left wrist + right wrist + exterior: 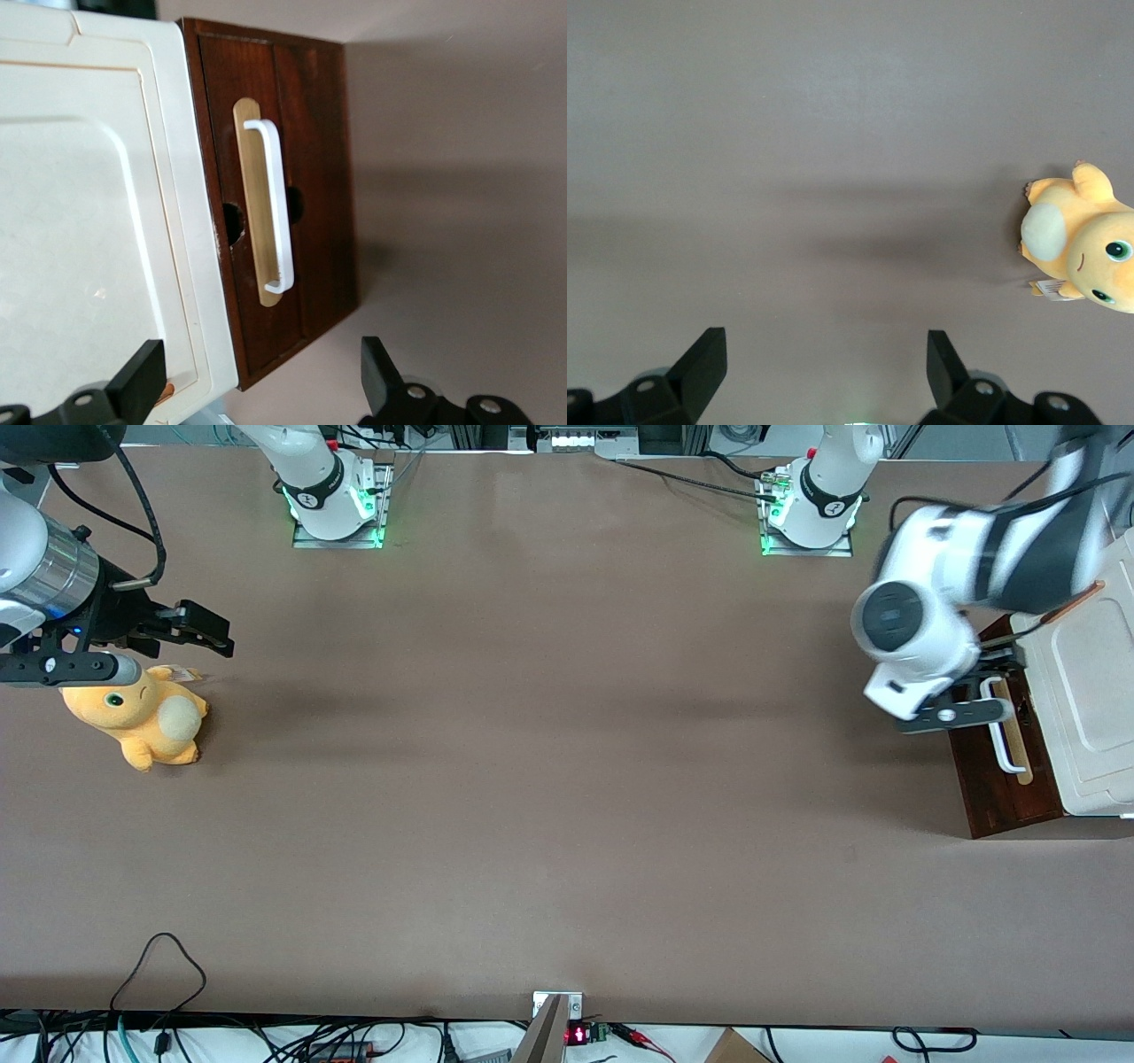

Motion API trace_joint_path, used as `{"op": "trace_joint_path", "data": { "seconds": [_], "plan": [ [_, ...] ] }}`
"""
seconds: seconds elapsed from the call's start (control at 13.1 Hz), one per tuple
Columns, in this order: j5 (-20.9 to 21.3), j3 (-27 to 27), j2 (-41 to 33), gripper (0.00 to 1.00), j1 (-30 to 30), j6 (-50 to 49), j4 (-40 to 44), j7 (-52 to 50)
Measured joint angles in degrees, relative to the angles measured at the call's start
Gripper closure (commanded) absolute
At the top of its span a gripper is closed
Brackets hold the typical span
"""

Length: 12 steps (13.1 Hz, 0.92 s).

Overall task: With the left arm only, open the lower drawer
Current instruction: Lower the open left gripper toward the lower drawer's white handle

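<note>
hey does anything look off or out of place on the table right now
Only the plush toy: it lies on its side at the parked arm's end, unrelated to the job. The drawer looks shut and undamaged, handle straight. The open gripper hovers above the cabinet front, not touching it.

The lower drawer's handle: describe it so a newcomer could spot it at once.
At the working arm's end of the table stands a cabinet with a cream-white top panel and a dark brown front. The handle is the long white bar over a pale wood strip; the open pincer hovers above it.
</note>
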Motion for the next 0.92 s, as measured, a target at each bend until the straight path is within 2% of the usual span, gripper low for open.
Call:
{"op": "trace_joint_path", "data": {
  "seconds": [0.23,0.46,0.92],
  "plan": [
    [12.0,-0.1,3.6,0.03,-0.3,0.0,-5.6,-6.2],
    [21.0,0.0,8.6,0.05,-0.3,0.0,-8.7,-12.5],
    [32.8,3.8,15.5,0.04,-0.2,0.0,-10.0,-18.8]
  ]
}}
